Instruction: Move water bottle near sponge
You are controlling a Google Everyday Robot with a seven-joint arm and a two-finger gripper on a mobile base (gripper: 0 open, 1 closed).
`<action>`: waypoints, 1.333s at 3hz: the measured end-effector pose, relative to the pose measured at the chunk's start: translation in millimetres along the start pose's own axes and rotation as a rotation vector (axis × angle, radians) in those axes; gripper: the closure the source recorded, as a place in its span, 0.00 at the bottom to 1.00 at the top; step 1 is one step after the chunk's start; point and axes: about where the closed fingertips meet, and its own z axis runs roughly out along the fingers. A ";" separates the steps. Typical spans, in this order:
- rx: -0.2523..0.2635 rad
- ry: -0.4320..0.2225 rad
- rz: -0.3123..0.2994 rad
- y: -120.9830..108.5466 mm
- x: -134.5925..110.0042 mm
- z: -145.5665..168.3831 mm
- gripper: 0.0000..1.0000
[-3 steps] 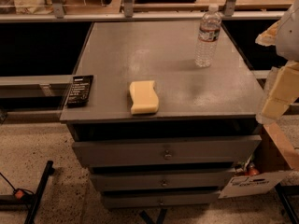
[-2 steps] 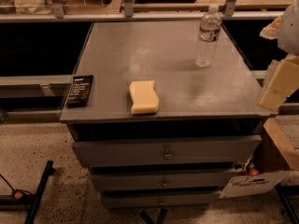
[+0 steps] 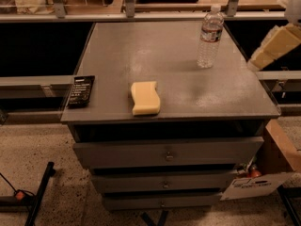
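One grey cabinet (image 3: pixel 141 51) fills most of the camera view. Its flat top carries three loose things, and three drawers (image 3: pixel 122 153) are stacked below it, all pushed in. One cardboard box (image 3: pixel 282 149) stands on the speckled floor at the cabinet's lower right corner.

One gripper (image 3: pixel 275 48) shows at the right edge of the view as pale, cream-coloured blocks. It sits just beyond the cabinet's right rim, level with the far part of the top. It touches nothing on the cabinet and holds nothing that can be seen. It is fully open.

One water bottle (image 3: pixel 209 39) stands upright on the far right part of the top, white cap up and dark-and-red label just under the neck. It is near the gripper but apart from it. One sponge (image 3: pixel 145 98), pale yellow with wavy sides, lies flat near the front edge, a little left of centre and well apart from the bottle. One flat black card (image 3: pixel 81 91) with white text lies at the front left corner, partly over the rim.

Compared with the frame a moment ago, the gripper sits higher along the right edge, closer to the level of the bottle. The bottle, sponge and card lie where they lay.
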 end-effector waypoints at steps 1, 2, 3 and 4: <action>0.077 -0.109 0.058 -46.7 -19.1 36.8 0.00; 0.086 -0.116 0.058 -50.0 -20.0 40.0 0.00; 0.067 -0.137 0.077 -50.3 -18.9 42.1 0.00; 0.005 -0.233 0.165 -51.8 -23.6 70.4 0.00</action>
